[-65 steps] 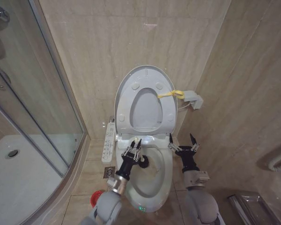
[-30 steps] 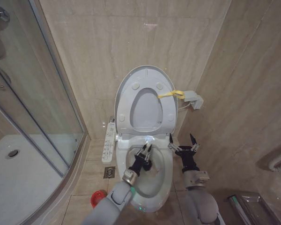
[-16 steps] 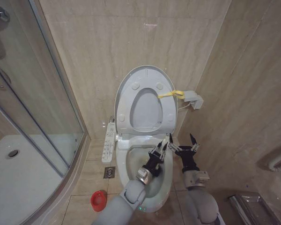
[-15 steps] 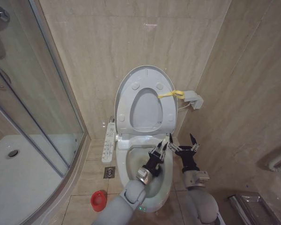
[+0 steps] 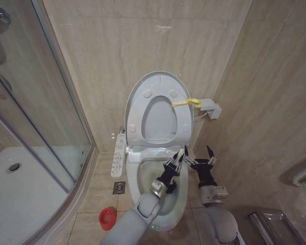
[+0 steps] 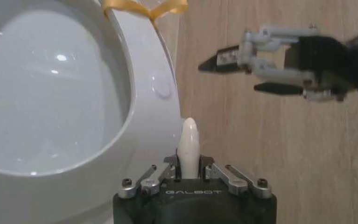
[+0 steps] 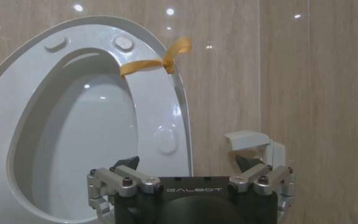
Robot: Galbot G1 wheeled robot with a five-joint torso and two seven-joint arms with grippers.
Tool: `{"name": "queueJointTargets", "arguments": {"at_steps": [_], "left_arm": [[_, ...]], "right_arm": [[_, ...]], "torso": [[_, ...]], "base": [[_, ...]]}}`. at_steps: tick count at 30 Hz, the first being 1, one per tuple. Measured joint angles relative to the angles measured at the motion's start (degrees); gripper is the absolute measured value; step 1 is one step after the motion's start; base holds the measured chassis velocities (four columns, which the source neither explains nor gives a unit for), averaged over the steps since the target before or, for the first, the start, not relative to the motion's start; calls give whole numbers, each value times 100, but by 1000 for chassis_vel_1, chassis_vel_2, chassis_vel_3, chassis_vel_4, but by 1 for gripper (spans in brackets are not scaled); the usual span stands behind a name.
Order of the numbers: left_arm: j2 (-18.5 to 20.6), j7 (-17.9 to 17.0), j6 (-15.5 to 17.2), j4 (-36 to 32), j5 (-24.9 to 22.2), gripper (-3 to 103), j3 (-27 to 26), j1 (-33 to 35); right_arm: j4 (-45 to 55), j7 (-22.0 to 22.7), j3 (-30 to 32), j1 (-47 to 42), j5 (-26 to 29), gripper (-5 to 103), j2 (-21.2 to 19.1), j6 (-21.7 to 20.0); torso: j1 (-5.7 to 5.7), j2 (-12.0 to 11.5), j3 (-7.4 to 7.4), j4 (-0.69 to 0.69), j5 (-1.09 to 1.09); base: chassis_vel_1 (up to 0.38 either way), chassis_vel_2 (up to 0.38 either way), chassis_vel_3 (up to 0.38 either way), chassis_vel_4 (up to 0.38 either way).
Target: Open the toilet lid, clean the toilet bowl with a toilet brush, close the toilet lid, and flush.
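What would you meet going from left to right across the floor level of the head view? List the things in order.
Shower tray → red cup holder → toilet bowl → right gripper → wall pipe.

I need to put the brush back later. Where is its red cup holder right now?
In the head view, the red cup holder stands on the floor tiles at the robot's left of the toilet bowl, just below the floor drain.

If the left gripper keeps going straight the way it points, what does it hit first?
Probably the raised toilet lid's rim: the left gripper, holding the toilet brush handle, points along that edge. Depth is unclear; it may slip past to the wall.
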Motion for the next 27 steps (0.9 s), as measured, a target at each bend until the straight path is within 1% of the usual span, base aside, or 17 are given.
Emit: {"name": "queueJointTargets", "arguments": {"at_steps": [2,4,6,11,13,16,19,22,25,27], "left_arm": [[-66,-22,-55,339,156,21,-133,-40],[-107,-89,-90,488,228,21,-252,-103],[-91,-102,-77,457,227,21,-272,-133],[14,-76,-14,104,149,21,-265,-211],[29,-64,-16,123,142,21,-245,-185],[75,-56,-135,329,216,21,-279,19],[108,-82,-197,335,230,21,-400,173],[194,-97,-219,254,238,21,-525,326],[411,-99,-211,-8,276,21,-759,659],[456,-104,-208,-89,279,21,-828,757]], "right_arm": [[0,0,0,0,0,100,0,0],[0,0,0,0,0,100,0,0],[0,0,0,0,0,100,0,0],[0,0,0,0,0,100,0,0],[0,0,0,0,0,100,0,0],[0,0,0,0,0,100,0,0],[0,0,0,0,0,100,0,0],[0,0,0,0,0,100,0,0],[0,0,0,0,0,100,0,0],[0,0,0,0,0,100,0,0]], "torso": [[0,0,1,2,0],[0,0,0,2,0],[0,0,1,3,0],[0,0,0,1,0],[0,0,0,0,0],[0,0,1,2,0],[0,0,0,2,0],[0,0,0,2,-1],[0,0,0,2,0],[0,0,0,2,0]], "base": [[0,0,0,0],[0,0,0,0],[0,0,0,0],[0,0,0,0],[0,0,0,0],[0,0,0,0],[0,0,0,0],[0,0,0,0],[0,0,0,0],[0,0,0,0]]}}
